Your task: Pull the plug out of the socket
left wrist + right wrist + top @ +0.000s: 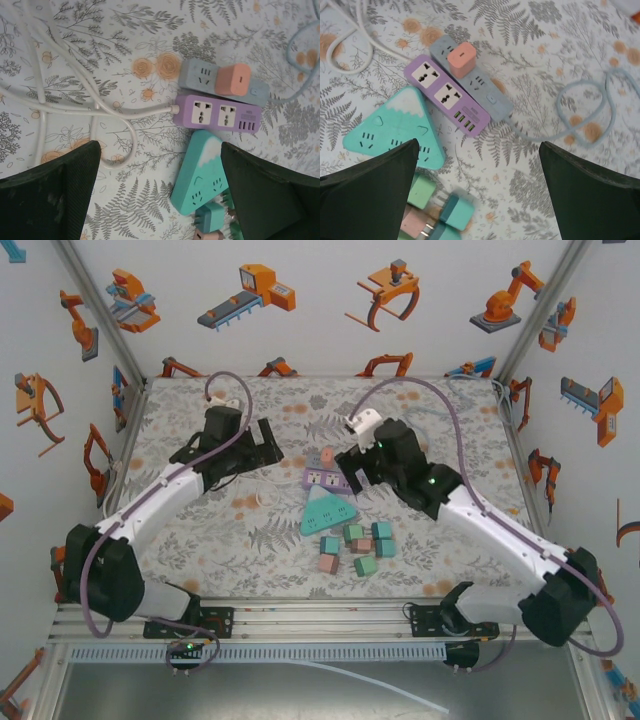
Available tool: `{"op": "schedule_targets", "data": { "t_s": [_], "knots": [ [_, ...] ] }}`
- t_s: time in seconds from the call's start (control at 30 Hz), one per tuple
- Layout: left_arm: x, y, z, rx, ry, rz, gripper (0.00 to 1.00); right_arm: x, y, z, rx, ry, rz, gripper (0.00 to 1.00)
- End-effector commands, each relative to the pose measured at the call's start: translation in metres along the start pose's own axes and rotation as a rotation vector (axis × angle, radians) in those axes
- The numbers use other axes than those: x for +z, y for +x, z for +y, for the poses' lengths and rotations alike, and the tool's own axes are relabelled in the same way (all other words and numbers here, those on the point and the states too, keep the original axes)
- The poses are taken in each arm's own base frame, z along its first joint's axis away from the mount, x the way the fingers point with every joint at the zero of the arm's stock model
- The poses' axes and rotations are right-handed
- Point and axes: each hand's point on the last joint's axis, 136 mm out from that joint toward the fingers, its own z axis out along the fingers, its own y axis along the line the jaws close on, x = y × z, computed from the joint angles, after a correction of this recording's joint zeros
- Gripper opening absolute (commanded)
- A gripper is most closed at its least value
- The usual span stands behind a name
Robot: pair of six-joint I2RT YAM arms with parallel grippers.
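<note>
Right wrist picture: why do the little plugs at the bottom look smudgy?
Right wrist view: the loose plugs are blurred, perhaps too close, the purple strip sharp; left wrist view: the orange plug is crisp; top view: even light, no glare.

White walls [330, 340] printed with orange robot-arm cartoons enclose a floral tablecloth [250, 530]; aluminium rails [300, 625] cross the frame's bottom.

- Your left arm [165, 490] and right arm [500, 535] — white links, black joints, black bases.
- A purple cable [90, 570] loops along each.
- Green lights [431, 480] dot your right arm.
- Left gripper [160, 150], right gripper [477, 147] — broad, blunt, black fingers [50, 195].
</note>
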Motion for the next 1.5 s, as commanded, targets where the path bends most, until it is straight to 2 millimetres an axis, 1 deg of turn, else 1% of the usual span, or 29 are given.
{"op": "schedule_targets", "data": {
  "t_s": [0.0, 0.1, 0.2, 0.33, 0.4, 0.5, 0.57, 0.67, 0.73, 0.83, 0.97, 1.2, 1.3, 1.37, 1.47],
  "knots": [
    [0.014, -0.008, -0.006, -0.098, 0.038, 0.022, 0.97, 0.017, -0.001, 0.012, -0.15, -0.17, 0.073, 0.94],
    [0.033, -0.013, -0.009, -0.099, 0.045, 0.046, 0.97, 0.041, -0.005, 0.011, -0.176, -0.234, 0.134, 0.94],
    [0.053, -0.016, -0.021, -0.093, 0.105, 0.074, 0.98, 0.067, -0.006, 0.012, -0.205, -0.285, 0.188, 0.94],
    [0.077, -0.018, -0.029, -0.099, 0.142, 0.103, 0.99, 0.098, 0.001, 0.01, -0.253, -0.324, 0.267, 0.94],
    [0.089, -0.016, -0.029, -0.104, 0.136, 0.117, 0.99, 0.115, 0.007, 0.01, -0.28, -0.338, 0.308, 0.94],
    [0.102, -0.012, -0.028, -0.108, 0.137, 0.148, 1.0, 0.135, 0.011, 0.009, -0.317, -0.347, 0.328, 0.94],
    [0.11, -0.008, -0.031, -0.107, 0.154, 0.169, 0.97, 0.149, 0.014, 0.011, -0.33, -0.365, 0.329, 0.93],
    [0.121, 0.0, -0.03, -0.117, 0.167, 0.192, 0.95, 0.163, 0.021, 0.02, -0.363, -0.427, 0.326, 0.89],
    [0.126, 0.004, -0.029, -0.121, 0.164, 0.208, 0.93, 0.17, 0.025, 0.026, -0.364, -0.459, 0.322, 0.87],
    [0.133, 0.01, -0.027, -0.114, 0.163, 0.232, 0.9, 0.179, 0.03, 0.029, -0.348, -0.491, 0.324, 0.84],
    [0.142, 0.019, -0.025, -0.104, 0.158, 0.275, 0.88, 0.188, 0.04, 0.029, -0.334, -0.501, 0.337, 0.79],
    [0.15, 0.029, -0.02, -0.109, 0.142, 0.31, 0.84, 0.199, 0.052, 0.03, -0.323, -0.512, 0.338, 0.71],
    [0.153, 0.033, -0.021, -0.115, 0.15, 0.333, 0.79, 0.203, 0.054, 0.031, -0.324, -0.517, 0.324, 0.68],
    [0.154, 0.036, -0.021, -0.121, 0.148, 0.35, 0.78, 0.203, 0.054, 0.036, -0.334, -0.544, 0.304, 0.65],
    [0.156, 0.037, -0.021, -0.122, 0.142, 0.356, 0.73, 0.204, 0.055, 0.038, -0.347, -0.559, 0.288, 0.57]
  ]
}}
